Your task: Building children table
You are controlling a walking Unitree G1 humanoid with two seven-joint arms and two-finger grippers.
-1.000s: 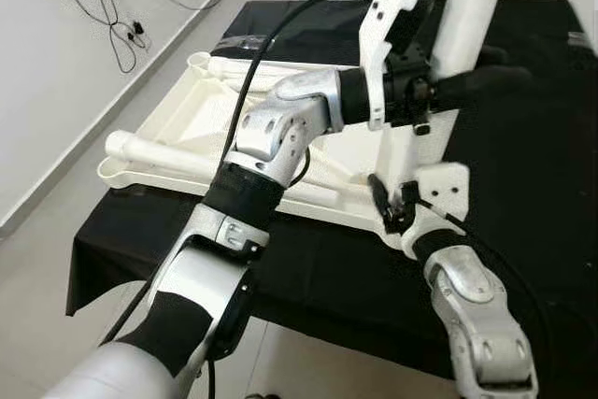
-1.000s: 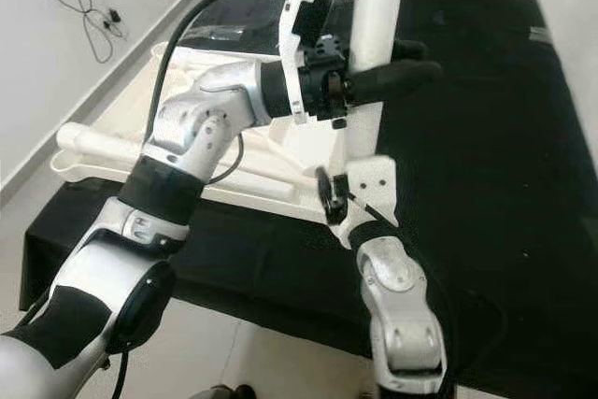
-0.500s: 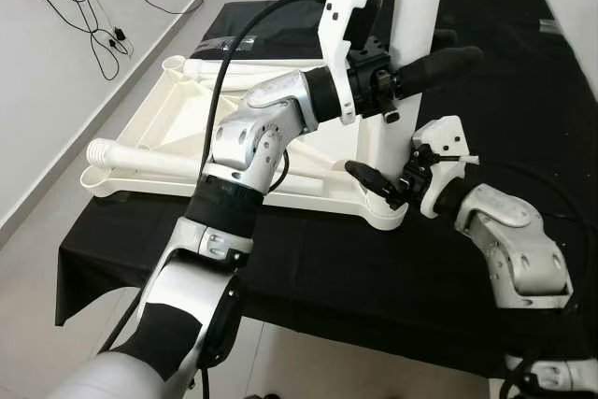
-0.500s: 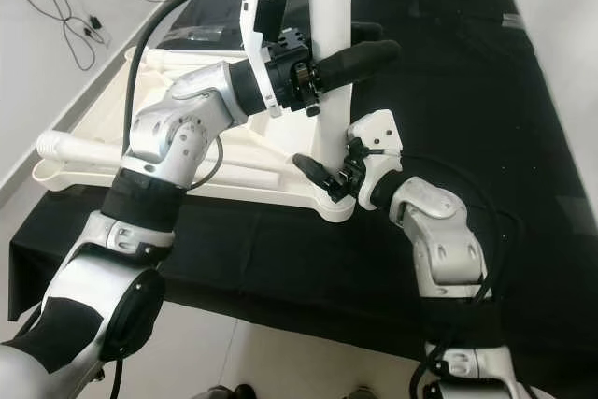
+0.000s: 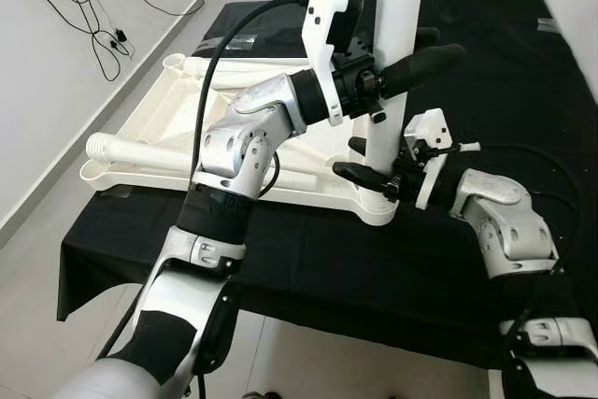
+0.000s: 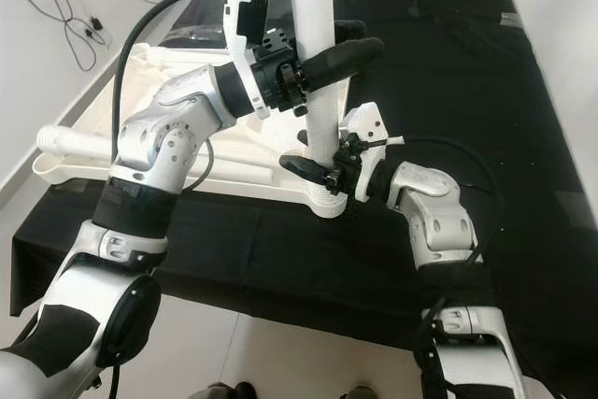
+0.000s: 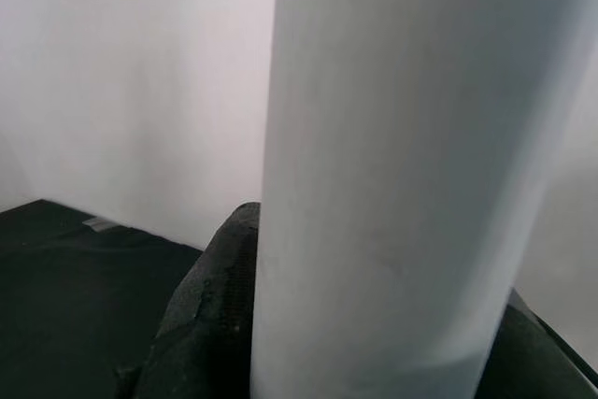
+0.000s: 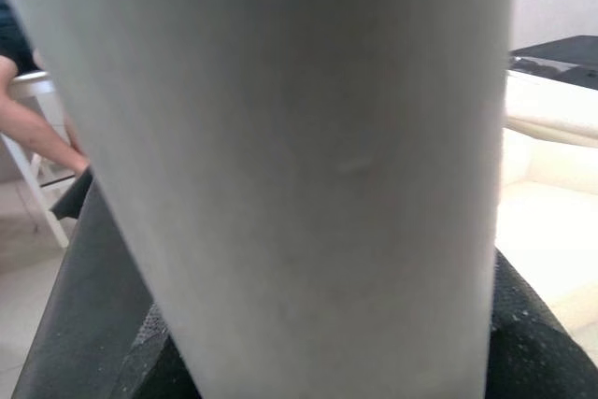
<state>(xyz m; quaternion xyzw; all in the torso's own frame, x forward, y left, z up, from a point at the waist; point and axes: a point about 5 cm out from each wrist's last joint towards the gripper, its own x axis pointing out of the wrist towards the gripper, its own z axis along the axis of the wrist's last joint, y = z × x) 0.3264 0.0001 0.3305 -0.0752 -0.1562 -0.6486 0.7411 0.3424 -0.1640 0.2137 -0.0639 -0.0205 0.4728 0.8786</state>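
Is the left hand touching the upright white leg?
Touching. In the left eye view the left hand has its black fingers on both sides of the white leg; the left wrist view shows a finger pressed against it.

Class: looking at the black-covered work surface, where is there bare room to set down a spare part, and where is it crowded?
Bare black cloth lies right of the upright white leg. Crowded: the upturned tabletop, the upright leg in its corner held by the left gripper and right gripper, and the loose leg inside it.

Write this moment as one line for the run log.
left gripper: shut on table leg, high | right gripper: shut on table leg, near base | table leg: upright in corner of upturned tabletop | spare leg: lying on tabletop
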